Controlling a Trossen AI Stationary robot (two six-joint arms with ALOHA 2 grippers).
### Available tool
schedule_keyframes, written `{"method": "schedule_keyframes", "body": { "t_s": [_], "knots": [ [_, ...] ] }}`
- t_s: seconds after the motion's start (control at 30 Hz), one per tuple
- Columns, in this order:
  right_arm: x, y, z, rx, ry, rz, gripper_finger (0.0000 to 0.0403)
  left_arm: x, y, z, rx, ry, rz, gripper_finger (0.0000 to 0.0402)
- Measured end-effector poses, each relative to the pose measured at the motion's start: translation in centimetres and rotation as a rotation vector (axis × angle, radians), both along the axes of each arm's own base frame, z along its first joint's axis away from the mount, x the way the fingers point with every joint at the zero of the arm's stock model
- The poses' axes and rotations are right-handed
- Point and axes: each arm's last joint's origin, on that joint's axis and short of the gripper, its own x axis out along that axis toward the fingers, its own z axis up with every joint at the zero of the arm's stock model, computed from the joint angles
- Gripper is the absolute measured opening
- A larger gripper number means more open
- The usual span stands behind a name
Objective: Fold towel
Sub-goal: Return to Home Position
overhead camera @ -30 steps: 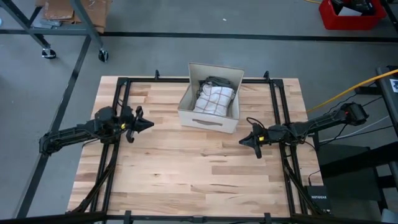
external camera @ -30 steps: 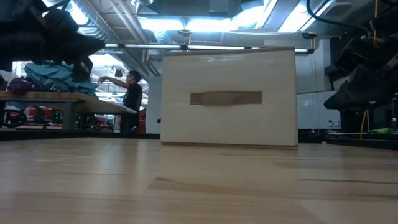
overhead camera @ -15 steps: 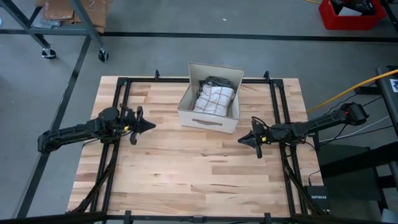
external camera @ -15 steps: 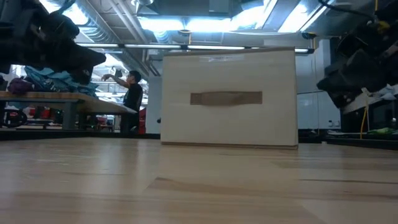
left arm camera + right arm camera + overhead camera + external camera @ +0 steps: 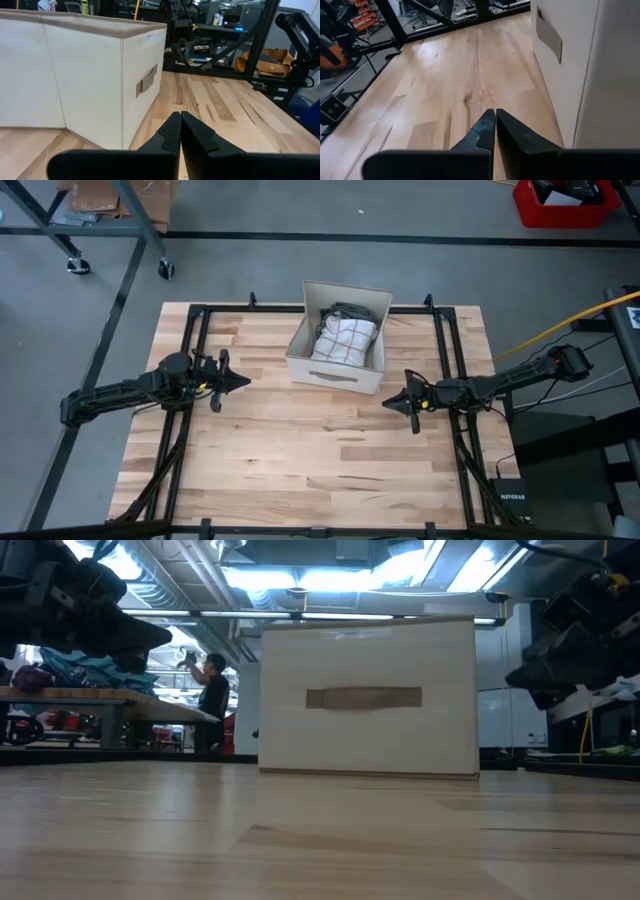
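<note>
The white towel (image 5: 345, 338) lies in the organizer (image 5: 335, 376) at 12 o'clock on the wooden desk (image 5: 300, 450). The left tool (image 5: 242, 380) at 9 o'clock and the right tool (image 5: 387, 402) at 3 hover, fingers together. A person (image 5: 212, 700) stands in the workshop beyond.

Seen from above, evenly lit table (image 5: 300, 470) with faint shadows; at table level, bright ceiling lights (image 5: 290, 578) glare upper centre.
</note>
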Motion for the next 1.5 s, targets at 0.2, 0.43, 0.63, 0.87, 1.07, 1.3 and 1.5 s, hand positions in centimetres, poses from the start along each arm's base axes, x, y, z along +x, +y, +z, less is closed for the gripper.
{"method": "schedule_keyframes", "body": {
  "t_s": [0.2, 0.43, 0.63, 0.87, 1.07, 1.3, 1.5],
  "knots": [
    [0.0, 0.0, -0.1, -0.001, 0.005, 0.000, 0.0021, 0.0, 0.0, 0.0, 0.000, 0.000, 0.000, 0.0003],
    [0.0, 0.0, 0.0, -0.001, 0.005, 0.001, 0.0021, 0.0, 0.0, 0.0, 0.000, 0.000, 0.000, 0.0003],
    [-0.4, -0.1, 0.5, 0.009, -0.042, 0.001, 0.0021, 0.0, 0.0, 0.0, -0.001, 0.001, -0.001, 0.0004],
    [-1.9, -1.0, 1.9, 0.035, -0.172, -0.051, 0.0021, 0.0, 0.0, 0.0, -0.001, 0.001, -0.001, 0.0004],
    [-2.6, -1.6, 2.8, 0.050, -0.269, -0.081, 0.0021, 0.0, 0.0, 0.0, -0.001, 0.001, -0.001, 0.0004],
    [-2.9, -1.6, 3.3, 0.060, -0.322, -0.081, 0.0021, 0.0, 0.0, 0.0, -0.001, 0.001, -0.001, 0.0004],
    [-3.2, -1.6, 3.5, 0.064, -0.349, -0.081, 0.0021, 0.0, 0.0, 0.0, -0.001, 0.001, -0.001, 0.0004]
  ]
}}
